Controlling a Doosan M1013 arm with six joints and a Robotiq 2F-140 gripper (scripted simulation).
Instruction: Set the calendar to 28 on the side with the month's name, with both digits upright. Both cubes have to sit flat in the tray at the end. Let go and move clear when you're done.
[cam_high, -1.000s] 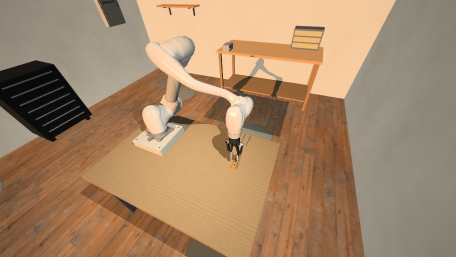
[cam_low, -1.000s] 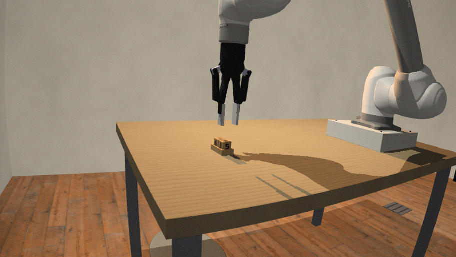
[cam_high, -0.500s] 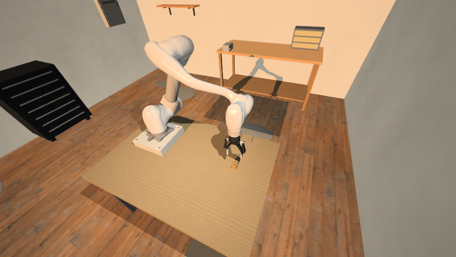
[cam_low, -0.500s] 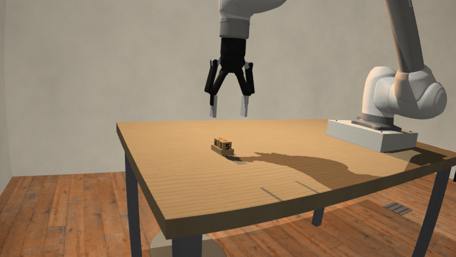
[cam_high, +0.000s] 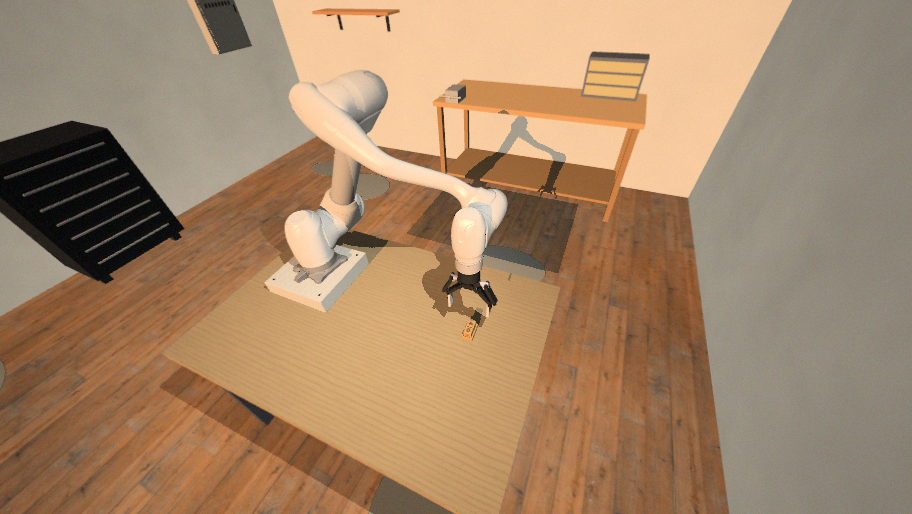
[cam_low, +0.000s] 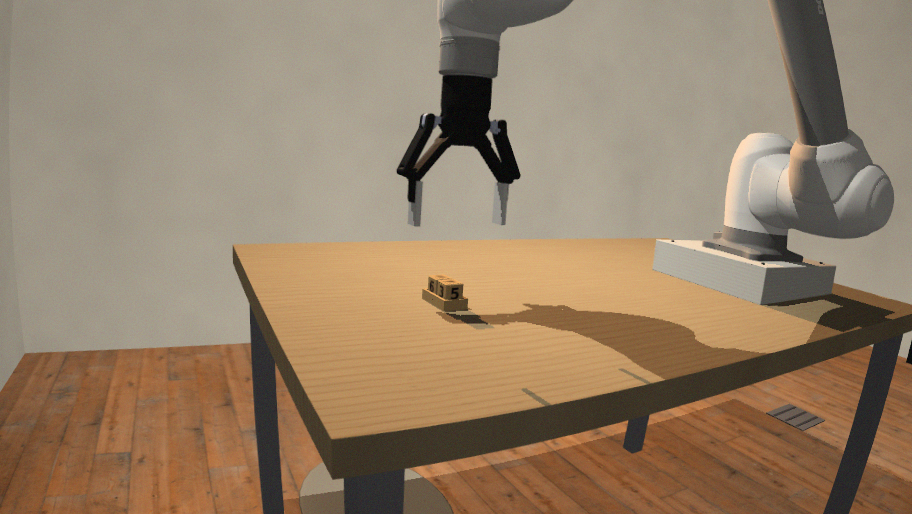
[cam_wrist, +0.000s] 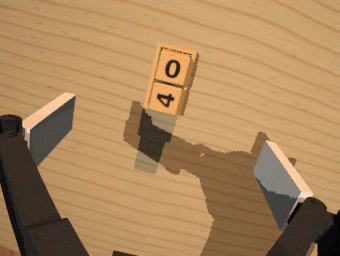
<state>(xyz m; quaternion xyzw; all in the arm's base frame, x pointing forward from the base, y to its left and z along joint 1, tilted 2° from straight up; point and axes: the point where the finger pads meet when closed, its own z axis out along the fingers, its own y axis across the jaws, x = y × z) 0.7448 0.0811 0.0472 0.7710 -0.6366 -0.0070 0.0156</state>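
Observation:
The small wooden calendar tray (cam_low: 445, 301) stands on the table with two wooden digit cubes (cam_low: 445, 287) side by side in it. In the exterior view the cube faces show 6, 3 and 5. In the wrist view the tops of the two cubes (cam_wrist: 169, 79) read 0 and 4. The calendar also shows in the top view (cam_high: 470, 330). My gripper (cam_low: 457, 211) hangs well above the cubes, fingers wide open and empty. It also shows in the top view (cam_high: 470, 300). In the wrist view its fingertips stand on either side below the cubes.
The arm's white base block (cam_low: 744, 277) sits on the table's far right. The arm casts a dark shadow (cam_low: 600, 332) across the table beside the tray. A wooden workbench (cam_high: 539, 137) and a black drawer cabinet (cam_high: 76, 194) stand away from the table.

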